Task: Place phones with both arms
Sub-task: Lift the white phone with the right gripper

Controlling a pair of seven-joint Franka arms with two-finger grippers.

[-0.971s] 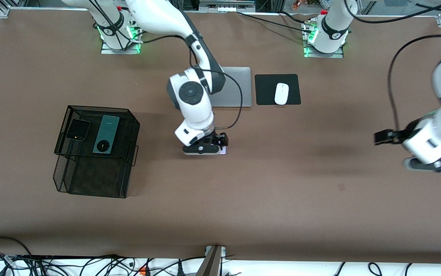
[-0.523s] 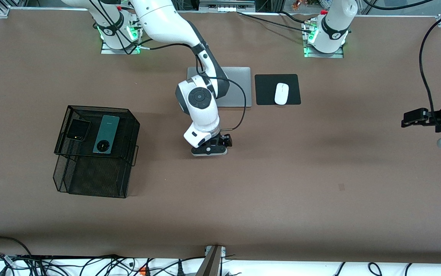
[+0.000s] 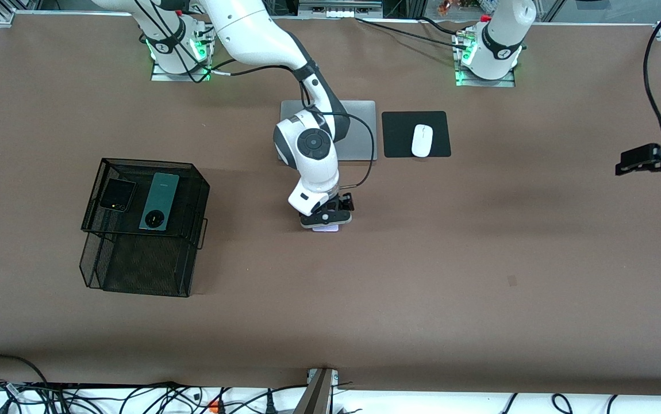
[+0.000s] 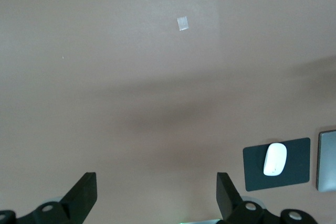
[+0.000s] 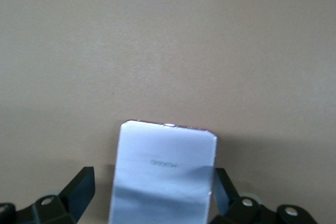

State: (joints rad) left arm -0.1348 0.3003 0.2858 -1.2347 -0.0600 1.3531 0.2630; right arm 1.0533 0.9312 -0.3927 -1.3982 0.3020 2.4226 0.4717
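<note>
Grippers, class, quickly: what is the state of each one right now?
Left gripper: open, holding nothing, up over bare table.
Right gripper: open, fingers either side of the lilac phone, not clamped on it.

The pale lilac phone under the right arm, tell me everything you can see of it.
The squarish pale lilac phone lies flat on the brown table, nearer the front camera than the grey laptop. Its smooth, glossy back faces up, with small faint lettering. The right gripper straddles it, fingers open at either side, not clamped.

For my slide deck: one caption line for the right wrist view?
Right gripper, open, straddles the pale lilac phone lying flat on the brown table.
</note>
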